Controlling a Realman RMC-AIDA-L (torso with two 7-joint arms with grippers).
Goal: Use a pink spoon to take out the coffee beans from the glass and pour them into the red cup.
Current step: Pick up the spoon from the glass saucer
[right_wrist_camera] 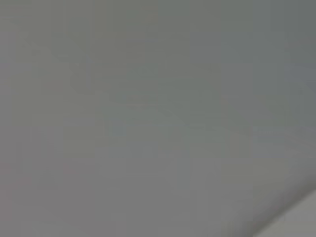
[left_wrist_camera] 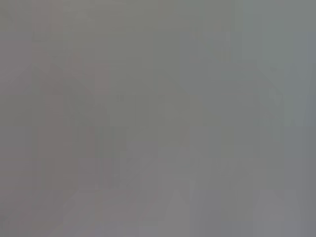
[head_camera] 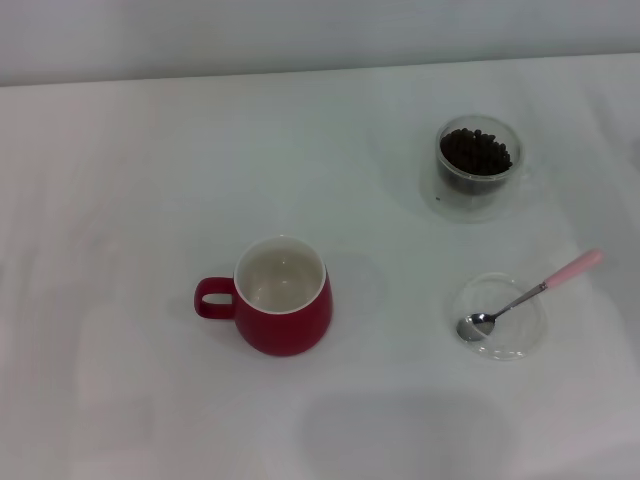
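Observation:
The red cup (head_camera: 283,310) stands upright in the middle of the white table, white inside and empty, its handle pointing left. At the back right stands the glass (head_camera: 477,166), holding the dark coffee beans (head_camera: 476,153). The pink spoon (head_camera: 530,295) lies at the front right, its metal bowl resting in a flat clear dish (head_camera: 500,316) and its pink handle reaching out to the right over the rim. Neither gripper appears in the head view. Both wrist views show only a plain grey surface.
The white table (head_camera: 130,200) runs back to a pale wall along the top of the head view. A faint shadow falls on the table near its front edge, below the cup.

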